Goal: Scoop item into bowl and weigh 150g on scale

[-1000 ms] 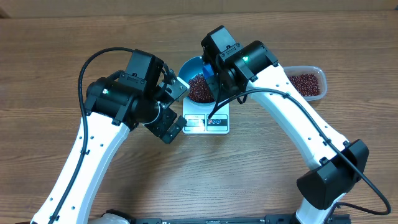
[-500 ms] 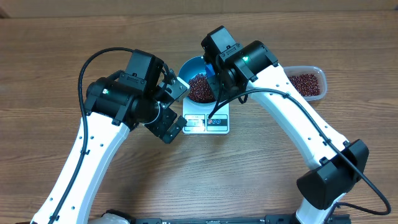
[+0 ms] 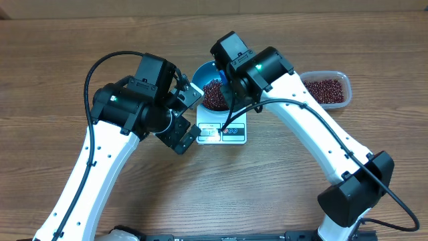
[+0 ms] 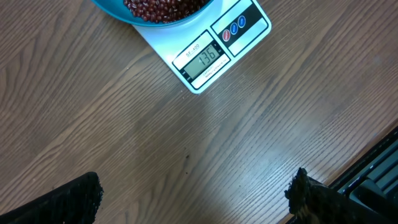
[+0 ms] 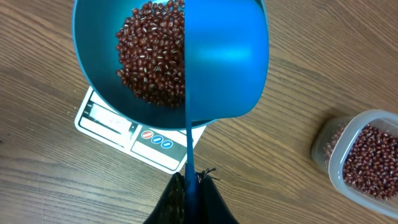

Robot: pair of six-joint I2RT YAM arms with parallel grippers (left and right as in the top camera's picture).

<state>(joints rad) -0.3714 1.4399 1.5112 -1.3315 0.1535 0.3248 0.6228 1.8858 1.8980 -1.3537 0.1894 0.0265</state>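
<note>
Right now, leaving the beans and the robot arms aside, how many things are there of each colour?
Blue: 2, the bowl and the scoop
White: 1, the scale
Clear: 1, the tub
Total: 4

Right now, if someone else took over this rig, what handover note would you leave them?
Left claw: open, empty, above the wooden table beside the small white square scale.
Right claw: shut on the handle of the small blue plastic scoop, held tipped over the round bright blue bowl.
Bowl sits on the scale, holding small dark red-brown beans; more lie in the clear rectangular plastic tub nearby.
Done: beans in the bowl; display appears to read 136.
Left: add a little more to reach 150.
</note>
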